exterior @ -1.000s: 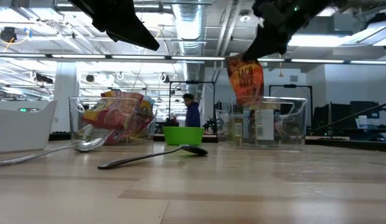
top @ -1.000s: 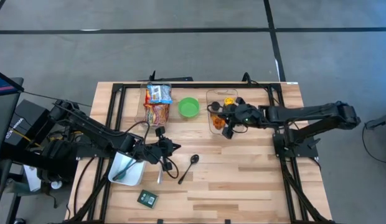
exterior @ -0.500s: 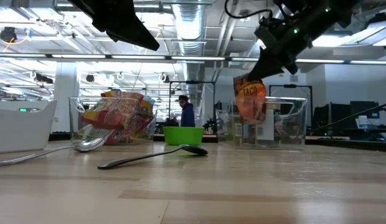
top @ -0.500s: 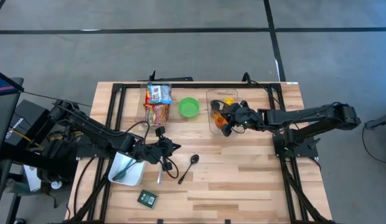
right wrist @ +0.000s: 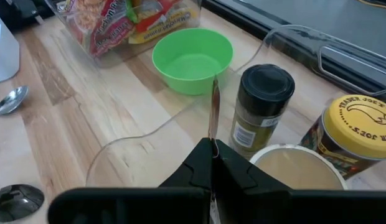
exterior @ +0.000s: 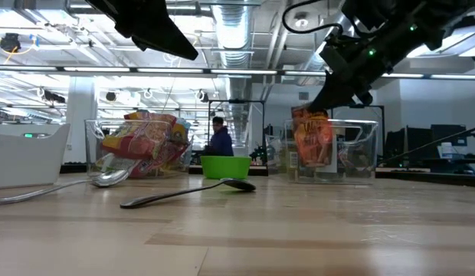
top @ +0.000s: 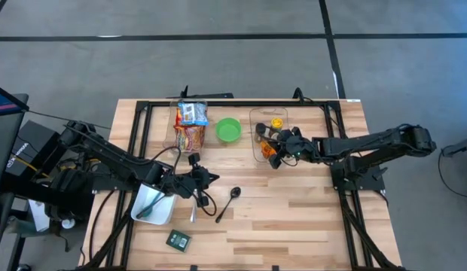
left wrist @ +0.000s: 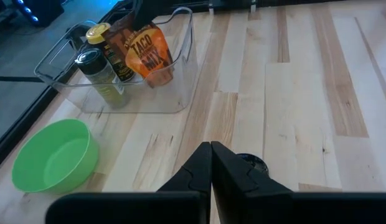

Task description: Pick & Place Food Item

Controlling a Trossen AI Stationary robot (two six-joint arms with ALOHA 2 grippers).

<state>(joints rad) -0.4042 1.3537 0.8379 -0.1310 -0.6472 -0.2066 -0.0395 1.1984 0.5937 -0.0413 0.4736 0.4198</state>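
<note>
The right gripper (top: 277,145) is clamped on the top edge of an orange taco mix packet (exterior: 311,138), which is held upright inside the clear bin (top: 256,118) near the far edge of the tabletop (top: 294,218). In the right wrist view the packet is seen edge-on between the pinched fingers. Two spice jars are stood in the same bin just beside the packet: a dark-capped one (right wrist: 260,99) and a yellow-lidded one (right wrist: 358,134). A green bowl (top: 228,130) is set just beside the bin, towards the left edge. Beyond it, a second clear bin (top: 190,124) is filled with noodle packets. The left gripper (top: 209,178) is held closed and empty above the tabletop's middle, near a dark spoon (top: 228,202). A white tub (top: 153,205) is placed towards the near left corner.
</note>
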